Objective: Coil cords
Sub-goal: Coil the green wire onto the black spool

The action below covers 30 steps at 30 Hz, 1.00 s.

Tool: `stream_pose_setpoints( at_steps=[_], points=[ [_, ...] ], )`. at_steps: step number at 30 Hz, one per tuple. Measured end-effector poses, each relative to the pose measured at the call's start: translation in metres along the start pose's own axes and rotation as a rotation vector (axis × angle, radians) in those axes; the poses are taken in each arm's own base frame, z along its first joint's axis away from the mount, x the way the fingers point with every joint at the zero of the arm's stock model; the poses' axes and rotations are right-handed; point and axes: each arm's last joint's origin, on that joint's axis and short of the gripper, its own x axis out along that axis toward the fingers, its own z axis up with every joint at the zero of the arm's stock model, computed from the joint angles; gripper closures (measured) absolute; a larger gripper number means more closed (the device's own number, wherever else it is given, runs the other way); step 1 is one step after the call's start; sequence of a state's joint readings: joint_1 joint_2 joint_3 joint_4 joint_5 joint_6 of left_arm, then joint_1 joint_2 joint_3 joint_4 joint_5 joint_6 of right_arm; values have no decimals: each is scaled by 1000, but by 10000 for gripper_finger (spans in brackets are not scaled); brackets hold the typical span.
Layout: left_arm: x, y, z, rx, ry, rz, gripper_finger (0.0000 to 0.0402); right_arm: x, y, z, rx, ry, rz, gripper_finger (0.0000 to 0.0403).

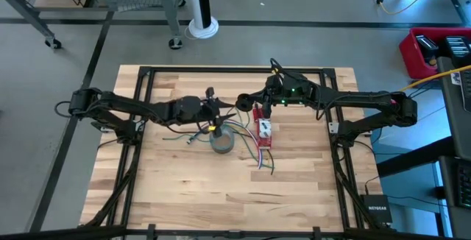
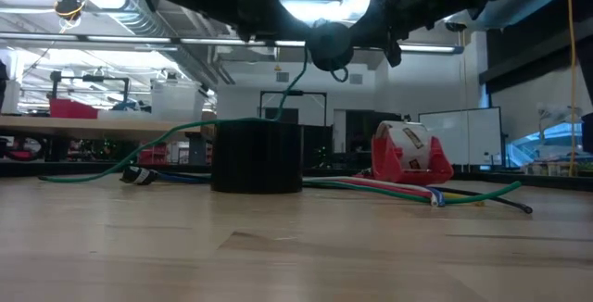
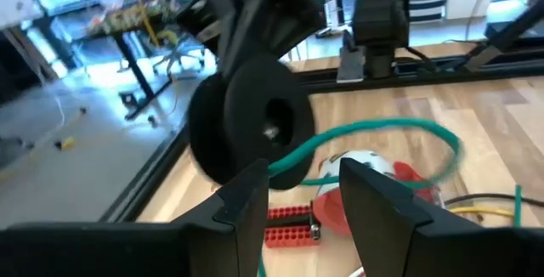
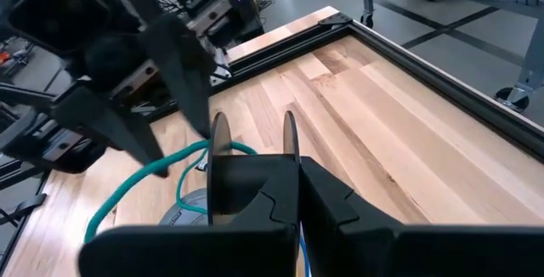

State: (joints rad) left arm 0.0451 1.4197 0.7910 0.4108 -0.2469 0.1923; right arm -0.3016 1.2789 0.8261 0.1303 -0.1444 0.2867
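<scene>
A thin green cord [image 2: 185, 128] lies with one end on the table and rises to a black spool with two disc flanges [image 3: 255, 128] held in the air over the table's middle. My right gripper [image 1: 249, 101] is shut at the spool [image 2: 331, 44]. My left gripper [image 1: 221, 118] is open just left of it, above the grey tape roll [image 1: 222, 143]. The cord [image 3: 382, 126] loops past the spool and runs between my left fingers. My right gripper holds the black spool clear of the table. In its wrist view one thin flange [image 4: 289, 149] stands in the narrow gap between my fingers and the other [image 4: 219, 154] outside them. The green cord [image 4: 144, 179] hangs slack from the spool to the table. My left gripper has the cord [image 3: 285, 165] between its open fingers; I cannot tell whether they touch it.
The grey tape roll [image 2: 257, 157] lies flat under the grippers. A red tape dispenser [image 1: 263, 132] sits just right of it. More coloured cords [image 1: 261, 159] lie on the wood toward the near edge. A black frame [image 1: 147, 71] borders the table.
</scene>
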Motion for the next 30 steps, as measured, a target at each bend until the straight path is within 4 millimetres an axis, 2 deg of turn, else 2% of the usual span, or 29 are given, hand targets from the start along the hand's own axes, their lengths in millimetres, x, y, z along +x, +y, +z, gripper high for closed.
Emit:
stream_pose_setpoints(
  at_steps=[11, 17, 30],
  points=[
    [0, 0, 1, 26, -4, 5, 263, 0, 0, 0, 0, 1, 6, 400],
    [0, 1, 6, 98, -54, 31, 263, 0, 0, 0, 0, -1, 7, 400],
    [5, -2, -3, 143, -10, 21, 263, 0, 0, 0, -1, 0, 7, 400]
  ],
)
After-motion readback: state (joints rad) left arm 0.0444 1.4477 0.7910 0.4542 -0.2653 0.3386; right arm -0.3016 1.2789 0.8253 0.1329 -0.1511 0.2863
